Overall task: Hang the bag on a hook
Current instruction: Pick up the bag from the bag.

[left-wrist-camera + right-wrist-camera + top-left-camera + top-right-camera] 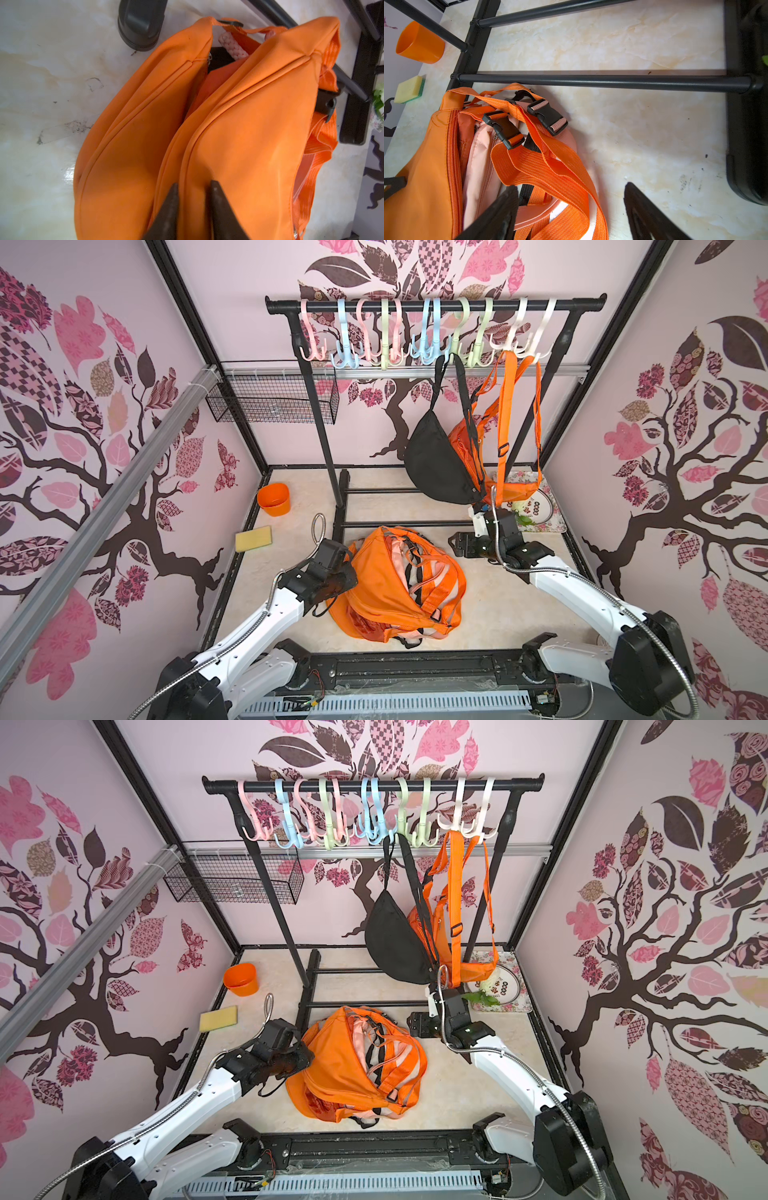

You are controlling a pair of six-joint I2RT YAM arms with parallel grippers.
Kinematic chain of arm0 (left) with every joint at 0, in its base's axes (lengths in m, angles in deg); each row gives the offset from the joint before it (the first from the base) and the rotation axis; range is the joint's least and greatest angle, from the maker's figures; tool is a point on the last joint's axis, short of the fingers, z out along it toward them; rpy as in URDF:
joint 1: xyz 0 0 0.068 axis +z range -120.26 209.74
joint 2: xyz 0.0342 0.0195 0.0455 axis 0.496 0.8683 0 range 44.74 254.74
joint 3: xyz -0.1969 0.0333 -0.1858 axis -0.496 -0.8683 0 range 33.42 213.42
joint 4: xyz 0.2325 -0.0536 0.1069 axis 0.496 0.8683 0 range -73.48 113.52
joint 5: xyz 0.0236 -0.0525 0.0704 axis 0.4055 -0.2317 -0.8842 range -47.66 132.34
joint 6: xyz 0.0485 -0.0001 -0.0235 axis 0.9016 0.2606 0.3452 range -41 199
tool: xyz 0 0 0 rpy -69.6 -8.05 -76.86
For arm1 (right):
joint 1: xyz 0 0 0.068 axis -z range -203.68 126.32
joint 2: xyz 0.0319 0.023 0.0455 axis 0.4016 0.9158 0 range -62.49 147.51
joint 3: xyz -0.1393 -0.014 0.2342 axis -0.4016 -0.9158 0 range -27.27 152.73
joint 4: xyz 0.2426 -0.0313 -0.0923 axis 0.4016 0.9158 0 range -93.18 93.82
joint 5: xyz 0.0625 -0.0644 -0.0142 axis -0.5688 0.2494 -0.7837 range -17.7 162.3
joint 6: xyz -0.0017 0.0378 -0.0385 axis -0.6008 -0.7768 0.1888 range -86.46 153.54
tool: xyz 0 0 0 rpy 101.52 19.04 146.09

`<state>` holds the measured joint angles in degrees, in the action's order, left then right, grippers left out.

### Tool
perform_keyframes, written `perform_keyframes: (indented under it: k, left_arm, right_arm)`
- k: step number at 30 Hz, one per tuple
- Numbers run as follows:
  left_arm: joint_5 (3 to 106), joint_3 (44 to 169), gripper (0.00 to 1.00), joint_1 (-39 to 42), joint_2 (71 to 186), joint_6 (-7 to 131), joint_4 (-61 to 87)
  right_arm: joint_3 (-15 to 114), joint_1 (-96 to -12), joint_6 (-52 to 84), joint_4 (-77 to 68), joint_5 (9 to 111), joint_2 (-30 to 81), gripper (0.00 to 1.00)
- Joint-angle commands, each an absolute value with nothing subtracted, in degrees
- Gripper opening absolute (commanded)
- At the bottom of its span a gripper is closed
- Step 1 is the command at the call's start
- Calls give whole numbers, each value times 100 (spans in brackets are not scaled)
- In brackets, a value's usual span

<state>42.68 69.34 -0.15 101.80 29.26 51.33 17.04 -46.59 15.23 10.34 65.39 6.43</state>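
The left arm reached low and forward, the left gripper (193, 184) with its fingers nipped together on the orange bag (249, 124). The right gripper (570, 185) pointed inward, fingers spread wide.

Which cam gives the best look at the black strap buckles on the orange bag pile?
Right wrist view: both black buckles lie close and sharp on the straps of the orange bags. Left wrist view catches just one, partly. In both top views they are too small to make out.

No text, label, brand or number can be read anywhere; dark marks on the round white plate (545, 501) are too small to tell.
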Motion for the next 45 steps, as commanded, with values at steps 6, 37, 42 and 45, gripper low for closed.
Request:
perform_keyframes:
  k: [6, 37, 42, 45]
  left_arm:
    - [4160, 7399, 0, -17, 9736, 3200, 4858]
    - [4362, 9210, 0, 4, 9205, 4206, 4810]
    - [4179, 9191, 0, 3, 9130, 4259, 4926]
    - [4096, 9242, 0, 6, 9074, 4263, 4935]
  right_arm:
    - [1893, -4673, 1436, 1094, 6817, 711, 82]
    - [1234, -4679, 1406, 870, 5909, 1209, 73]
    - [1602, -4678, 1657, 973, 6019, 1476, 72]
    - [1735, -4680, 1666, 948, 5741, 1663, 68]
